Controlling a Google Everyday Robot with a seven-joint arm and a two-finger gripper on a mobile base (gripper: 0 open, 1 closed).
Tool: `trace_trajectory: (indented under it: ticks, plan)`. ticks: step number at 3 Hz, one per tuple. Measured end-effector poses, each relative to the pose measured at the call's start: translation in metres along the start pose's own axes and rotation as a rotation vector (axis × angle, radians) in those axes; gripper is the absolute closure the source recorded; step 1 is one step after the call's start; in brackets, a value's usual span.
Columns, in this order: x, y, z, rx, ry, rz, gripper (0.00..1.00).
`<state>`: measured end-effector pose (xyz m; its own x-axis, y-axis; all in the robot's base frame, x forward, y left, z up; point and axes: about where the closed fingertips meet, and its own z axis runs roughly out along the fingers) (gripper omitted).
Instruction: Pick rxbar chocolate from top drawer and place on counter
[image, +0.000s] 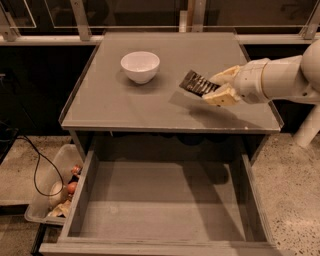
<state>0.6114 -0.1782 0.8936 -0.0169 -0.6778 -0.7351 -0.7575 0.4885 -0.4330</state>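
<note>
The tool (216, 88) is reaching in from the right side of the bench (110, 102), carried on a thick white arm (280, 77) that is crossing over the bench's right edge. Its two pale fingers (223, 76) are clamping one end of the chocolate bar (196, 83), one finger above and one below. The bar is sticking out to the left of the tool, pointing toward the middle of the bench. The bar is dark, with rows of light lettering showing on its upper face, and it is lying slightly tilted rather than flat. It is hanging over the right half of the bench, about midway between the back edge and the front edge, and it is casting a shadow on the grey top just below it (whether its free end is touching the surface cannot be told).

A white bowl (140, 66) is sitting upright on the bench, left of the bar and nearer the back edge, well apart from the tool.

Below the front edge, the drawer (165, 210) is standing pulled out, showing its plain grey bottom and low side walls. A clear bin (60, 162) holding small items is sitting on the floor (292, 200) beside the drawer's left wall.
</note>
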Motion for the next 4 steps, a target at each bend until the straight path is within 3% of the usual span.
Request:
trace_trajectory:
  ticks: [1, 2, 4]
  plan:
    - [0.007, -0.025, 0.020, 0.000, -0.031, 0.060, 1.00]
    - [0.014, -0.030, 0.041, -0.038, -0.043, 0.104, 1.00]
    - [0.014, -0.031, 0.042, -0.039, -0.044, 0.105, 0.58]
